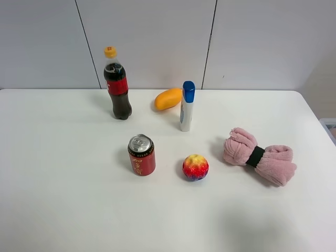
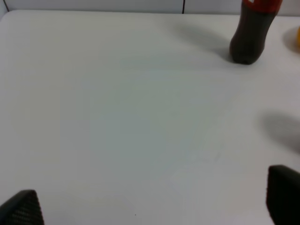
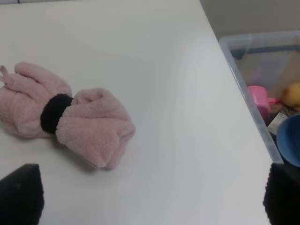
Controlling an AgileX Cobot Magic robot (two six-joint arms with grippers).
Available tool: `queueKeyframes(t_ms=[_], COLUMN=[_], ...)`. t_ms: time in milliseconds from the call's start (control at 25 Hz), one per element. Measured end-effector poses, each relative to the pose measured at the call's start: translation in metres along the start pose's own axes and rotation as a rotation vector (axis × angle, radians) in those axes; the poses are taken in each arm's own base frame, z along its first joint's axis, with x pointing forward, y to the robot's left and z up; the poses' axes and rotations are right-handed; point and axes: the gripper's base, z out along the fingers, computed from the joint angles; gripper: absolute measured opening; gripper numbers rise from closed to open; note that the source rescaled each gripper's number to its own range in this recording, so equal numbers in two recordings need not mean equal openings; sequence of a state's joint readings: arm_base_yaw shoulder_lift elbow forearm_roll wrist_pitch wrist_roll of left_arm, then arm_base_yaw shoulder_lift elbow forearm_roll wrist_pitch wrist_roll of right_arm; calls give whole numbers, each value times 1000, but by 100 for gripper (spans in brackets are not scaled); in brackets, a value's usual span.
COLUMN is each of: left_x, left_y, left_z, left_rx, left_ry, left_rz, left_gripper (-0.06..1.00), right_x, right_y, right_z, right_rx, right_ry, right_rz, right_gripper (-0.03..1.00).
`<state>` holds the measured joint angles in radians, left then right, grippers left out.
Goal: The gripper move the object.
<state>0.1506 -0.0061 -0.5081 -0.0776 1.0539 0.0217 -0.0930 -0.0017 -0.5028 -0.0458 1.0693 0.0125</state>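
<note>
I see both claws spread wide and holding nothing: the left gripper (image 2: 150,206) over bare table (image 2: 117,117), the right gripper (image 3: 150,197) near the pink towel (image 3: 65,117). The ball (image 1: 195,167) rests on the table, just right of the red can (image 1: 142,155). Behind stand a white tube (image 1: 187,106), a mango (image 1: 168,98) and a cola bottle (image 1: 117,84). Off the table's edge sits a blurred bin (image 3: 262,79), possibly plastic.

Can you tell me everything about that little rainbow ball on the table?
The ball is small and round, mottled yellow and orange on top, red around the middle, with a purple-blue patch low down. Its surface looks slightly bumpy, maybe foam or rubber. It sits still on the white table, casting a soft shadow. The red can stands to its left and the pink towel lies to its right, both apart from it. Nothing touches it except the table, and no pincer is near it.
</note>
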Motion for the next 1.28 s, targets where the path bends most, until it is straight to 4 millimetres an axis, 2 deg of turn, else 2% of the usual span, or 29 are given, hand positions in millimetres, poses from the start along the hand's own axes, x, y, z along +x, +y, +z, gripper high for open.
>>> queueKeyframes(t_ms=[1280], left_x=[0], left_y=[0], left_z=[0], left_rx=[0], left_ry=[0], left_rz=[-1], left_gripper=[100], right_x=[1], right_y=[0], right_z=[2], right_rx=[0], right_ry=[4], right_rz=[10], right_gripper=[83])
